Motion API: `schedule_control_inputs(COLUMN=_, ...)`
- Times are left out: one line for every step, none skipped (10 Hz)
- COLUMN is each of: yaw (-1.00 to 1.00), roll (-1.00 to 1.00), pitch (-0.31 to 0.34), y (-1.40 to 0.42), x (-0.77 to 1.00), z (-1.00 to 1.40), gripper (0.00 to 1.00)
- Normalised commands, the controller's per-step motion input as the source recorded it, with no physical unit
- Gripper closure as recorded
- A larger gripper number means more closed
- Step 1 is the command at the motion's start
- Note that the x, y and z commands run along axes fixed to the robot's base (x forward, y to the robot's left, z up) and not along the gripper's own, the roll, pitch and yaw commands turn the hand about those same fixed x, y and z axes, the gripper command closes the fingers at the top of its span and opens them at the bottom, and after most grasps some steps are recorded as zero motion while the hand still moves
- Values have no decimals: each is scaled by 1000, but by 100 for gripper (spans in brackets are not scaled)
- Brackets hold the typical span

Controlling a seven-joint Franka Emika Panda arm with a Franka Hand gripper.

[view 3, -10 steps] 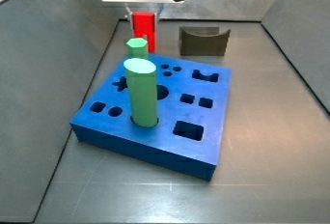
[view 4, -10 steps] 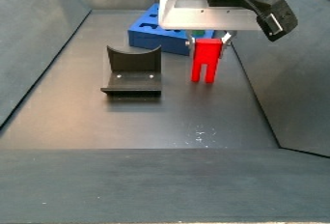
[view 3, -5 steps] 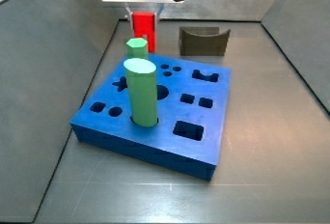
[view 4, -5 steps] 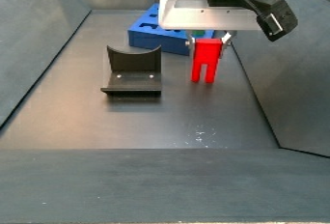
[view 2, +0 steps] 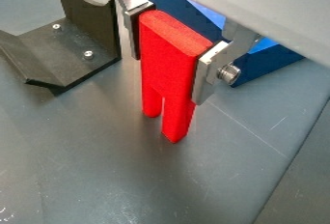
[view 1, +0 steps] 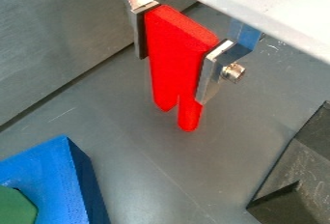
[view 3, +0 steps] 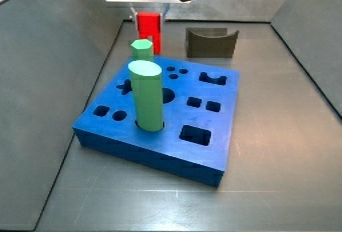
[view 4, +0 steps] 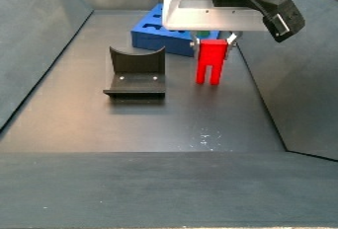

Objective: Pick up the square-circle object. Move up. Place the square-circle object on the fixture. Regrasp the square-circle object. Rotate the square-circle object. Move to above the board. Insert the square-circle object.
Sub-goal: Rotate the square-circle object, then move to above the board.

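Note:
The square-circle object [view 1: 172, 64] is a bright red peg, upright with its two prongs pointing down at the grey floor. My gripper [view 1: 177, 64] is shut on it, one silver finger [view 2: 129, 25] pressed flat against each side of its upper half. Both side views show the peg [view 4: 211, 63] under the gripper [view 4: 211, 41], off the end of the blue board [view 3: 187, 128] and to one side of the dark fixture [view 3: 210, 43]. I cannot tell whether the prongs touch the floor. The fixture [view 2: 58, 30] sits close beside the peg [view 2: 165, 83].
Two green cylinders stand in the board, a tall one [view 3: 146, 96] and a shorter one [view 3: 142, 50] nearer the peg. Several cut-out holes are open across the board's top. Grey walls [view 4: 53, 45] enclose the floor on both sides.

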Motion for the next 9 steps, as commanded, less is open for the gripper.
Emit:
schedule_control_inputs(yaw=32, roll=201, pitch=-18, y=-12, x=3, z=-26, gripper=100)
schedule_control_inputs(yaw=32, roll=201, pitch=-18, y=-12, x=3, z=-26, gripper=100)
schedule_control_inputs(yaw=32, roll=201, pitch=-18, y=-12, x=3, z=-26, gripper=100)
schedule_control_inputs(yaw=32, roll=201, pitch=-18, y=-12, x=3, z=-26, gripper=100)
schedule_control_inputs(yaw=32, roll=201, pitch=-18, y=-12, x=3, z=-26, gripper=100)
schedule_control_inputs(yaw=32, roll=201, pitch=-18, y=-12, x=3, z=-26, gripper=100)
schedule_control_inputs(yaw=32, roll=201, pitch=-18, y=-12, x=3, z=-26, gripper=100)
schedule_control_inputs(yaw=32, roll=201, pitch=-18, y=-12, x=3, z=-26, gripper=100)
schedule_control_inputs(yaw=94, roll=216, pitch=-104, y=132, x=-64, z=1000, gripper=100)
